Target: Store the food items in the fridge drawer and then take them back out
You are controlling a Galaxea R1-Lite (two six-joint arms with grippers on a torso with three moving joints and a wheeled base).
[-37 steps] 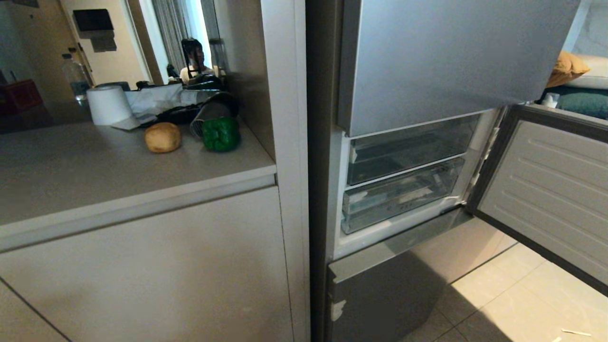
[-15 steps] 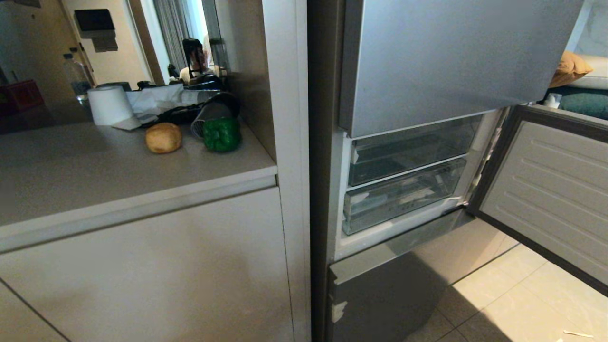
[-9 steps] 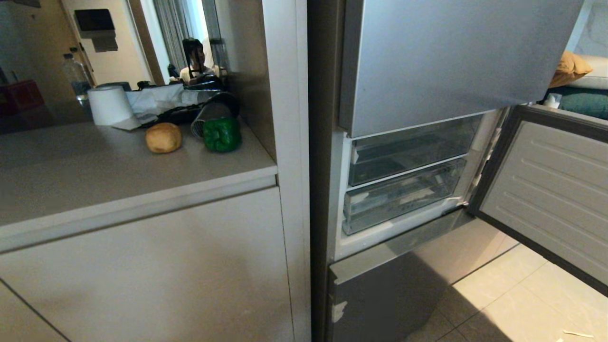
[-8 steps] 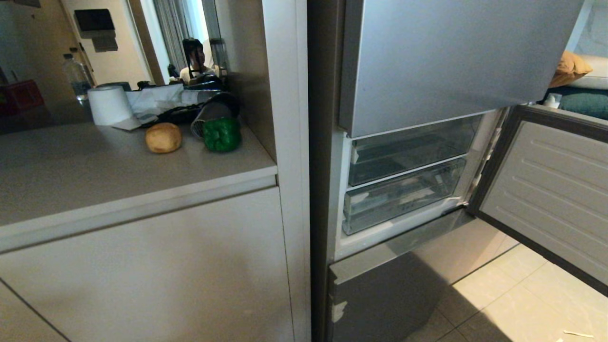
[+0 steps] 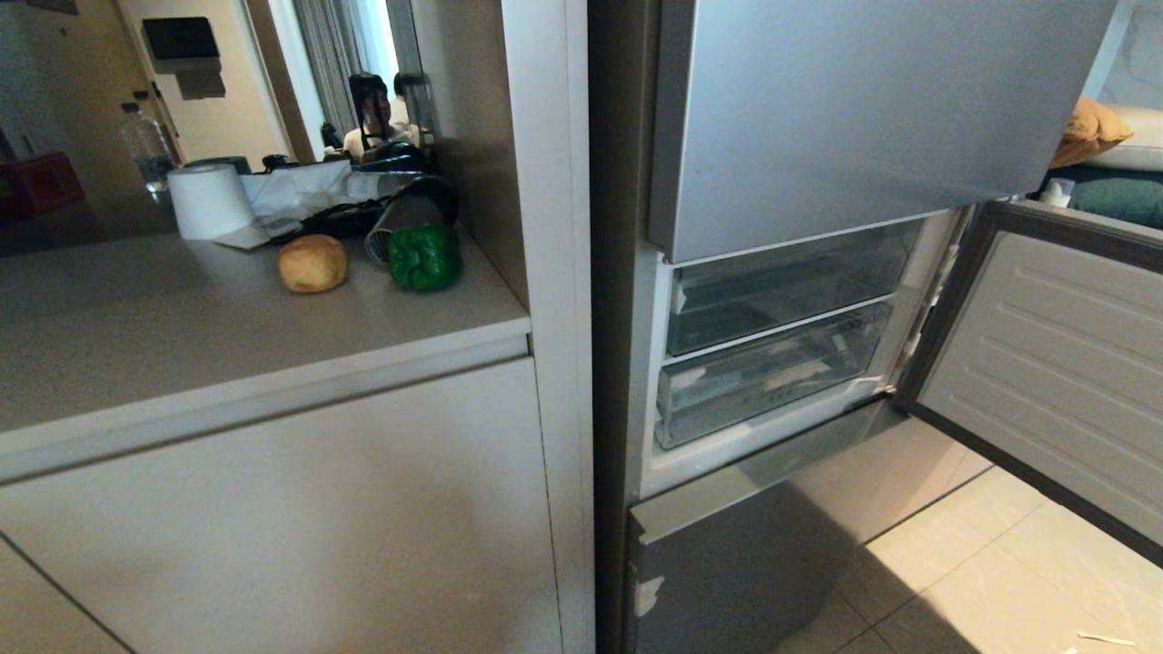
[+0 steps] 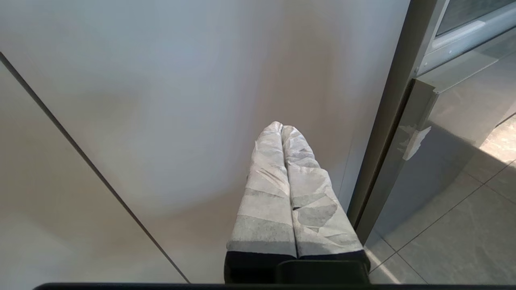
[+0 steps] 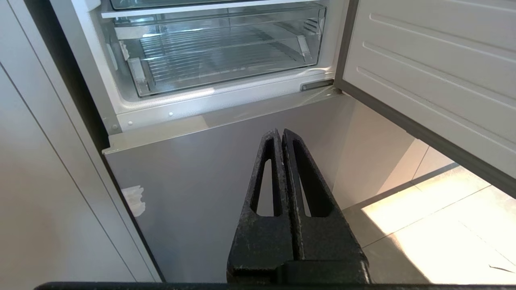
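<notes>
Left gripper: wrapped fingers pressed together, nothing between them, hanging low before the pale cabinet front. Right gripper: black fingers likewise closed tight and empty, held in front of the fridge's lowest panel, below the open compartment.

Neither arm shows in the head view. There the middle fridge door stands swung wide at 3 o'clock, exposing two clear drawers stacked at centre — both look empty.

On the counter at 10 o'clock sit the potato and, just beside it toward the fridge, the green pepper. A paper roll stands behind them at 10 o'clock, with a person in the background.
</notes>
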